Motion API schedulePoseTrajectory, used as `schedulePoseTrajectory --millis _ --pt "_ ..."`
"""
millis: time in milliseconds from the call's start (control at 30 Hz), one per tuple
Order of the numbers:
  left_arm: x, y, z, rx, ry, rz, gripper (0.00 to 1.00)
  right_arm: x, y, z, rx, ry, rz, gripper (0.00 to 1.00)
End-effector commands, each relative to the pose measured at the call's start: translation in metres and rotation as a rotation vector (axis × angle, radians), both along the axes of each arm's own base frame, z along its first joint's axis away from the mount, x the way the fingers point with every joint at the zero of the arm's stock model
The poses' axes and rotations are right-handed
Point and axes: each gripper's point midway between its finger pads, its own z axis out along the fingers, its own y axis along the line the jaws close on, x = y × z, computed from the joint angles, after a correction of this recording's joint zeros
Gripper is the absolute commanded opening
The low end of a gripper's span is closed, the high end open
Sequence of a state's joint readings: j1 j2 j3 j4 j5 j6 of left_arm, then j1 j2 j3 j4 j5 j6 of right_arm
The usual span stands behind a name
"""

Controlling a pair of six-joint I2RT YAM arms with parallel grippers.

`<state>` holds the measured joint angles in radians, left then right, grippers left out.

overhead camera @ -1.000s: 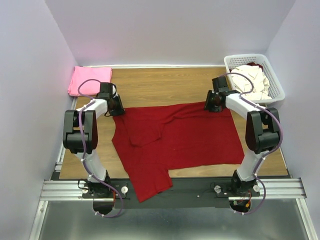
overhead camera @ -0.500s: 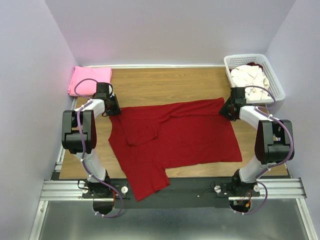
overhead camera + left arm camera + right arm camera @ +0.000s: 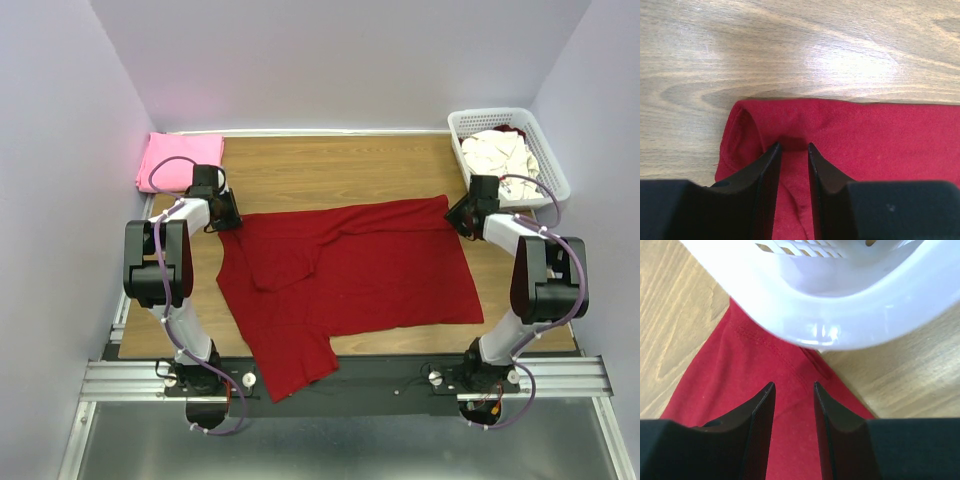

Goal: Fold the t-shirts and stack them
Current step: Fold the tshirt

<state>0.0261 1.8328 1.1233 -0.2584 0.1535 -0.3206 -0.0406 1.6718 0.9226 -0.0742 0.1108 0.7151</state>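
The right hand (image 3: 794,385) has moved rightward over the dark red t-shirt (image 3: 350,270), stopping just beside the basket (image 3: 556,182). The left hand (image 3: 794,146) has eased left. Each holds its jaws part open at a far corner. The shirt now lies flatter on the counter (image 3: 330,165), nearly ready for folding.

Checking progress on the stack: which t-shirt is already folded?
The pink t-shirt at the far left corner, a neat folded rectangle; the dark red t-shirt lies spread open, the cream ones heaped in the basket.
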Motion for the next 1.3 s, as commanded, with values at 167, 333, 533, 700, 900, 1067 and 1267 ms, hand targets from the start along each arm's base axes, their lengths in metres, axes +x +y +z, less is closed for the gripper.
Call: schedulePoseTrajectory --millis 167,333,533,700,900,1067,1267 --pt "-0.010 0.010 -0.013 0.039 0.039 0.007 0.37 -0.005 -0.005 -0.015 0.016 0.016 -0.052 0.43" --pt "-0.010 0.009 -0.012 0.040 0.036 0.004 0.36 -0.008 -0.005 -0.024 0.019 0.038 -0.056 0.43" --pt "-0.010 0.010 -0.013 0.042 0.039 0.003 0.37 -0.008 -0.003 -0.032 0.030 0.058 -0.051 0.40" --pt "-0.010 0.009 -0.012 0.044 0.036 0.003 0.37 -0.006 -0.007 -0.027 0.004 0.043 -0.055 0.31" --pt "-0.010 0.013 -0.012 0.056 0.038 0.011 0.36 -0.003 -0.009 -0.011 -0.013 0.007 -0.050 0.07" --pt "-0.011 0.017 -0.011 0.074 0.042 0.024 0.36 -0.006 -0.013 0.006 -0.036 -0.019 -0.039 0.01" --pt "-0.011 0.021 -0.010 0.096 0.044 0.030 0.36 -0.020 -0.029 0.013 -0.070 -0.010 -0.053 0.01"
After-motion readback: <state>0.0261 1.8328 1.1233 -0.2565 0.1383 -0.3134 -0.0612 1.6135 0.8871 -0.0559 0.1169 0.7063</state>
